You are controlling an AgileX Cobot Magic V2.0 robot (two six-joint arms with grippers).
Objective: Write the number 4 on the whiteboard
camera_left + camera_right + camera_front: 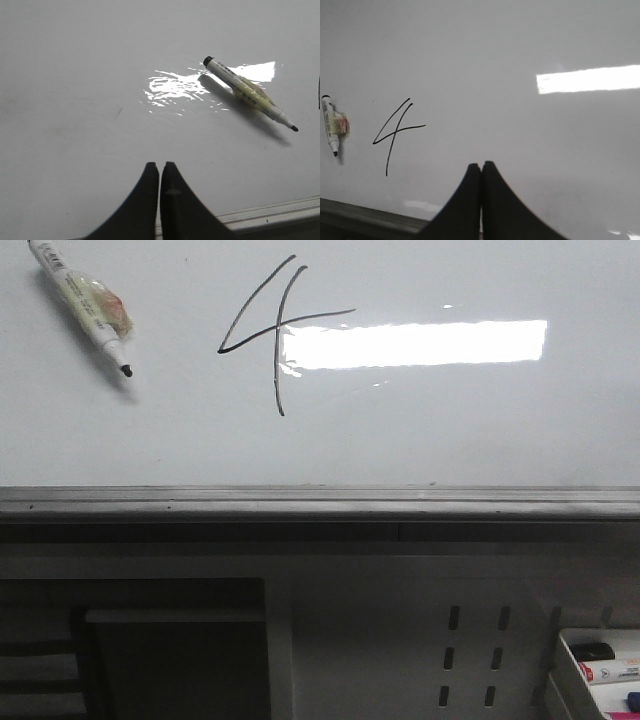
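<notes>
- Nearest the front camera, below the board, sits a dark grey perforated panel with dark slots, and at the lower right corner a tray holding spare markers.
- Above that runs the grey edge rail of the whiteboard, which fills the upper half of the front view.
- On the board, the number 4 is drawn in thin black strokes, open at the top, with a long slightly curved vertical stroke; a bright light reflection lies just to its right and touches the crossbar.
- Well to the left of the 4, an uncapped marker lies flat on the board, tilted, its black tip pointing toward the rail; something yellowish is wrapped around its barrel.
- Left gripper: its two dark fingers are pressed together with nothing between them, hanging above bare board, apart from the marker.
- Right gripper: fingers likewise closed on nothing, over empty board to the right of the 4, with the marker farther off.
</notes>
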